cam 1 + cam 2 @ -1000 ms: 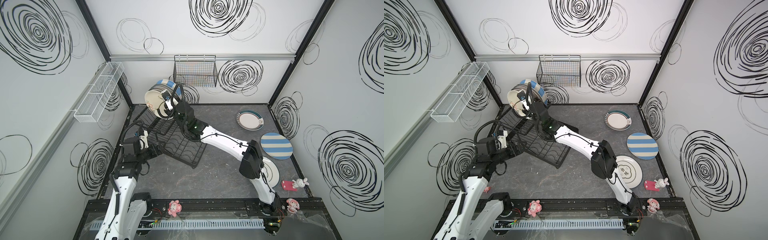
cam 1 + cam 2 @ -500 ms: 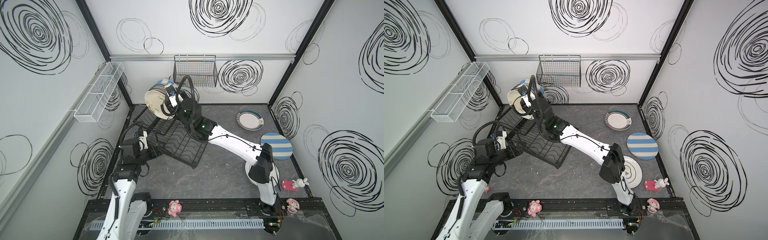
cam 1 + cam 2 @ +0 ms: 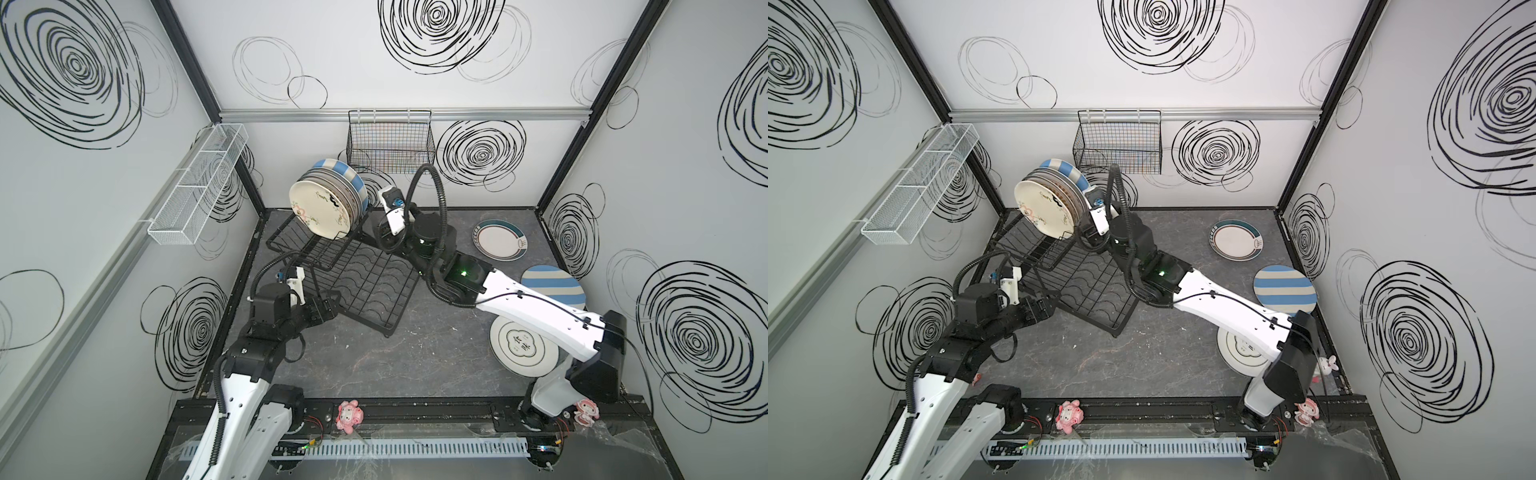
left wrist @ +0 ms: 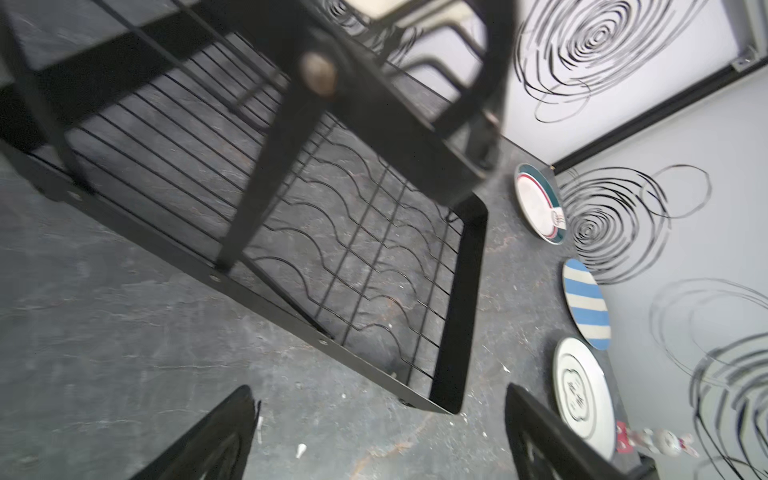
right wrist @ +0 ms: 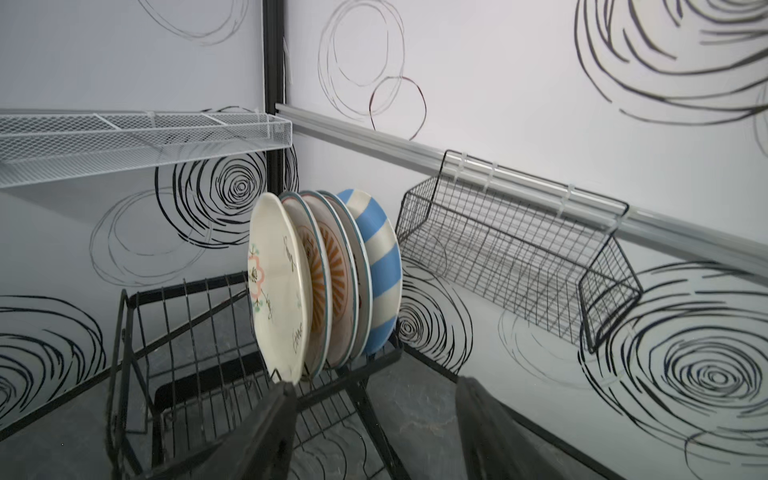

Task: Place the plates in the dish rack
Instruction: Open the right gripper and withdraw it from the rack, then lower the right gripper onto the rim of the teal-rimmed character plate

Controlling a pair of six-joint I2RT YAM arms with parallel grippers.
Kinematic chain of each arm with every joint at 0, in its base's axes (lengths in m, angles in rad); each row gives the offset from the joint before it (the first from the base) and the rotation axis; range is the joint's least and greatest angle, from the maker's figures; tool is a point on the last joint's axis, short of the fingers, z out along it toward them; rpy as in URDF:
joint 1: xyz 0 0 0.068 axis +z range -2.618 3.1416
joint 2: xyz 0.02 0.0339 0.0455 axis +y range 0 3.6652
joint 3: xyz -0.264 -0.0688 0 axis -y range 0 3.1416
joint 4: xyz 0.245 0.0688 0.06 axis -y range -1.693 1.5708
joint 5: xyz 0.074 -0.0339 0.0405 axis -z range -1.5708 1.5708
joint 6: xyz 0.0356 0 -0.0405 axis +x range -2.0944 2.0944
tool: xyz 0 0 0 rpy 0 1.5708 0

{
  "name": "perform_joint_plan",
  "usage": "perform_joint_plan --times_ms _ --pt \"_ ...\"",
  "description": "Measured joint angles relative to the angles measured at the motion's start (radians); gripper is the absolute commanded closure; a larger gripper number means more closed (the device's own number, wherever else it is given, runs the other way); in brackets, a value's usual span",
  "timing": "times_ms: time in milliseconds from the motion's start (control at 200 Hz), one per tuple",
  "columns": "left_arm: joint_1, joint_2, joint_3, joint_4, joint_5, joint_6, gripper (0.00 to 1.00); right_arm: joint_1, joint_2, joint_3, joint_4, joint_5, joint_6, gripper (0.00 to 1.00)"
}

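Several plates [image 3: 328,203] [image 5: 291,282] stand on edge in the raised tier of the black dish rack [image 3: 365,282] [image 4: 332,232], a cream floral one in front and a blue-striped one at the back. My right gripper [image 5: 376,386] [image 3: 380,241] is open and empty, just off the right end of that row. Three plates lie flat at the right: teal-rimmed [image 3: 498,240], blue-striped [image 3: 552,282], and white with characters [image 3: 521,349], the last two partly under my right arm. My left gripper [image 4: 378,390] [image 3: 332,301] is open over the table by the rack's near edge.
A black wire basket [image 3: 390,143] hangs on the back wall just behind the stacked plates. A long white mesh basket [image 3: 199,187] hangs on the left wall. Pink toys [image 3: 349,413] sit on the front rail.
My right gripper has opened wider and drawn back to the right, away from the plates in the upper tier. The left arm has hardly moved.
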Motion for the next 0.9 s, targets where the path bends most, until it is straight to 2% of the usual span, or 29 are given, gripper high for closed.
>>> perform_joint_plan --times_ms 190,305,435,520,625,775,900 --pt "-0.315 0.023 0.0 0.017 -0.169 -0.088 0.04 -0.188 -0.232 -0.265 -0.081 -0.109 0.18 0.32" --pt "-0.475 0.093 -0.006 0.094 -0.241 -0.114 0.04 -0.212 -0.328 -0.362 -0.146 -0.144 0.243 0.3" --pt "-0.608 0.222 -0.007 0.226 -0.283 -0.119 0.04 -0.217 -0.423 -0.463 -0.233 -0.161 0.303 0.28" --pt "-0.651 0.3 -0.007 0.292 -0.294 -0.116 0.04 -0.222 -0.465 -0.515 -0.307 -0.153 0.34 0.28" --pt "-0.659 0.364 -0.006 0.367 -0.294 -0.115 0.04 -0.225 -0.495 -0.579 -0.404 -0.127 0.396 0.27" --pt "-0.661 0.402 -0.008 0.454 -0.285 -0.113 0.04 -0.241 -0.525 -0.68 -0.515 -0.097 0.482 0.26" --pt "-0.662 0.417 -0.02 0.522 -0.267 -0.113 0.04 -0.297 -0.53 -0.736 -0.566 -0.114 0.55 0.25"
